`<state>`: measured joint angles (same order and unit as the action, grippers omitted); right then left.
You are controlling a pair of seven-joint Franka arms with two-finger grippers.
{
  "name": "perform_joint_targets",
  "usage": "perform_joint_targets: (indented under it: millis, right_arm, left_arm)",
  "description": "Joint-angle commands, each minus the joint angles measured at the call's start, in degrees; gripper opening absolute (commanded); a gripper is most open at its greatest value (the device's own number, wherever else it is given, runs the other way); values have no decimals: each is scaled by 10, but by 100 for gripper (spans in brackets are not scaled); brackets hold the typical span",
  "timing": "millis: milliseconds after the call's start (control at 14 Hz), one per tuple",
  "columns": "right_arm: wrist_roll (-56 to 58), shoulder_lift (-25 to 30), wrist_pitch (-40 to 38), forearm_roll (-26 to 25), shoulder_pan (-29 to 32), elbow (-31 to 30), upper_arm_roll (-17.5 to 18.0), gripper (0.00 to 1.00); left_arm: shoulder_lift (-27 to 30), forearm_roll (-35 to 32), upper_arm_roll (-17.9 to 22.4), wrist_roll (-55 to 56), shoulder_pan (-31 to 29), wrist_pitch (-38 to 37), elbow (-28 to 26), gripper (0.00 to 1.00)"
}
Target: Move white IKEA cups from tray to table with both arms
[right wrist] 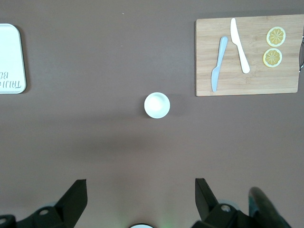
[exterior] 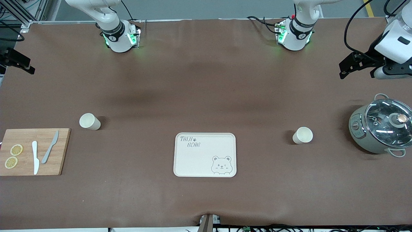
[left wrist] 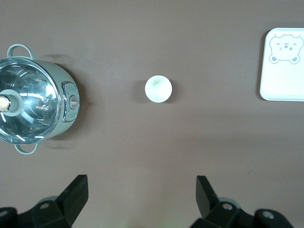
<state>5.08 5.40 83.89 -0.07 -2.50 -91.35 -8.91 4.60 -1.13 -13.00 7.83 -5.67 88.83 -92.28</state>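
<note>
Two white cups stand upright on the brown table, apart from the cream bear tray (exterior: 205, 154) between them. One cup (exterior: 89, 121) is toward the right arm's end and shows in the right wrist view (right wrist: 156, 105). The other cup (exterior: 302, 135) is toward the left arm's end and shows in the left wrist view (left wrist: 158, 89). My left gripper (exterior: 342, 71) (left wrist: 141, 194) is open and empty, high over the table's left-arm end. My right gripper (exterior: 29, 68) (right wrist: 141, 194) is open and empty, high over the right-arm end. Both are well above their cups.
A wooden cutting board (exterior: 62, 151) with two knives and two lemon slices lies beside the right-arm cup, nearer the front camera. A grey-green pot with a glass lid (exterior: 381, 129) stands beside the left-arm cup, also in the left wrist view (left wrist: 33, 99).
</note>
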Motion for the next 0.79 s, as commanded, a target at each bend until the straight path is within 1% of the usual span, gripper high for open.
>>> perform_joint_targets:
  millis: [0,429,714]
  right_arm:
    - [2,15,1,8,6,-15,-1,100]
    - [2,14,1,9,5,-15,-1,100]
    - [4,3,1,7,6,4,-1,100]
  left_arm:
    - [1,9,-3,1,-3,6,-4,100]
    - [-10,-3,-2,-1,-5,5,32,100]
    - [-12,-6,-3,-4,-6,2,32,100]
